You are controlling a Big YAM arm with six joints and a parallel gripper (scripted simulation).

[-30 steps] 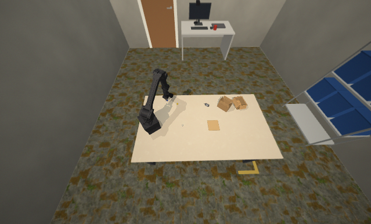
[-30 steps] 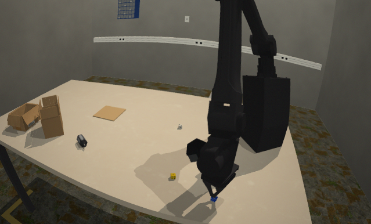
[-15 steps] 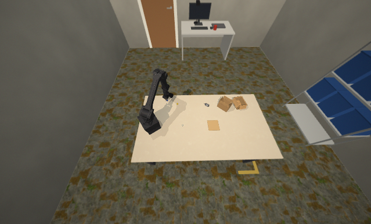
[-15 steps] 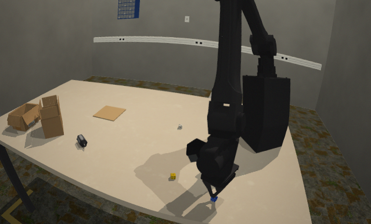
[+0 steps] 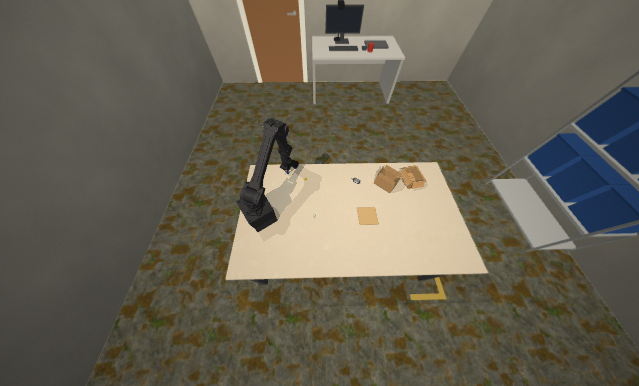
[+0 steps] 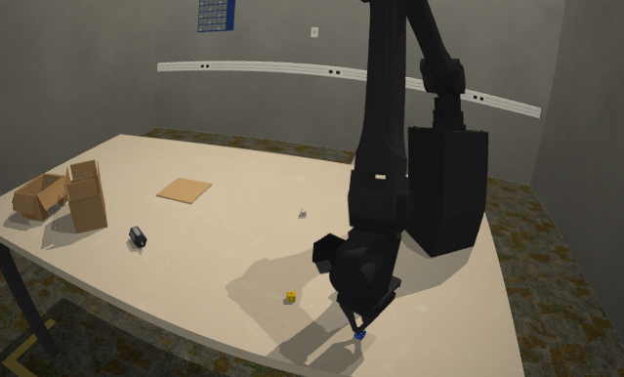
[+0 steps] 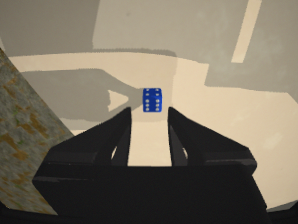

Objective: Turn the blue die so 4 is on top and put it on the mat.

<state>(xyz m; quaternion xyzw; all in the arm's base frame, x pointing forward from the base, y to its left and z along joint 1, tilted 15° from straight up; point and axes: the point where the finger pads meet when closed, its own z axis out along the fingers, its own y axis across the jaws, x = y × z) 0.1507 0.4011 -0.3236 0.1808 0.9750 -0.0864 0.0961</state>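
Note:
The blue die (image 6: 360,334) lies near the table's near right edge; it also shows in the wrist view (image 7: 152,99), where its face towards the camera shows two rows of pips. My gripper (image 6: 358,328) points down right over it, with the fingertips on either side of the die and a small gap on each side. The fingers are partly open and do not press on it. The brown mat (image 6: 184,189) (image 5: 367,216) lies flat far away, towards the middle of the table. A yellow die (image 6: 291,296) sits left of the gripper. A white die (image 6: 303,213) sits further in.
Two open cardboard boxes (image 6: 60,195) stand at the far left of the table. A small black object (image 6: 138,236) lies near them. The arm's base (image 6: 445,190) stands behind the gripper. The table edge is just on the near side of the blue die.

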